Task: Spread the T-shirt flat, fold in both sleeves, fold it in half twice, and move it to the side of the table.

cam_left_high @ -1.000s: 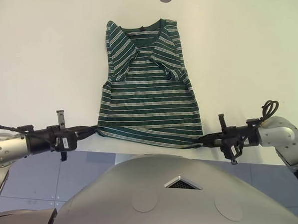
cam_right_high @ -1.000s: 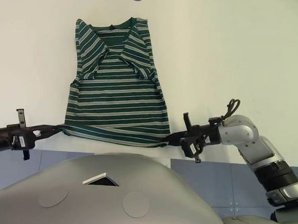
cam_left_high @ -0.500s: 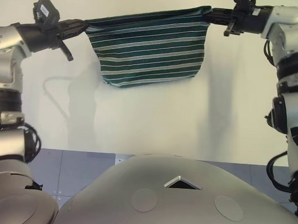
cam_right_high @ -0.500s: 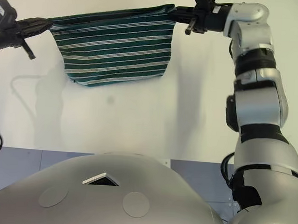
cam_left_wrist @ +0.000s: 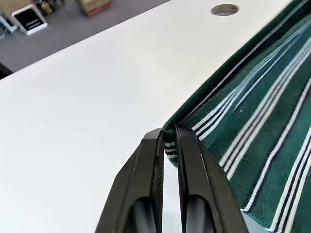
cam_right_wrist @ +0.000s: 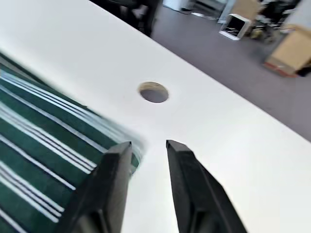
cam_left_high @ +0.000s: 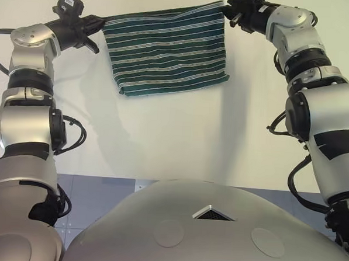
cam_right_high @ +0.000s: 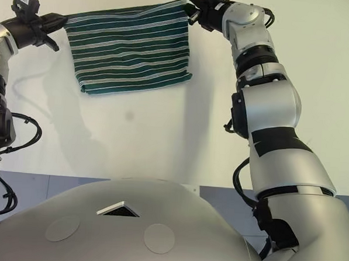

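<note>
The green T-shirt (cam_left_high: pixel 167 51) with white stripes lies folded in half on the far part of the white table (cam_left_high: pixel 162 136). My left gripper (cam_left_high: pixel 101 24) is at the fold's far left corner, shut on the hem (cam_left_wrist: pixel 167 141), which sits pinched between its black fingertips (cam_left_wrist: pixel 154 145). My right gripper (cam_left_high: pixel 226 7) is at the far right corner. Its fingers (cam_right_wrist: pixel 116 165) stand open with bare table between them, and the shirt's corner (cam_right_wrist: pixel 43 145) lies just beside one finger.
A round cable hole (cam_right_wrist: pixel 153 92) sits in the table just beyond the shirt's far edge. Past the table's far edge are the floor and some boxes (cam_right_wrist: pixel 291 48). The table's near half, up to its front edge (cam_left_high: pixel 160 179), is bare white surface.
Over the last second both arms carried the near hem up and over to the far side, folding the shirt in half. Since half a second ago the right gripper moved inward and let go.
</note>
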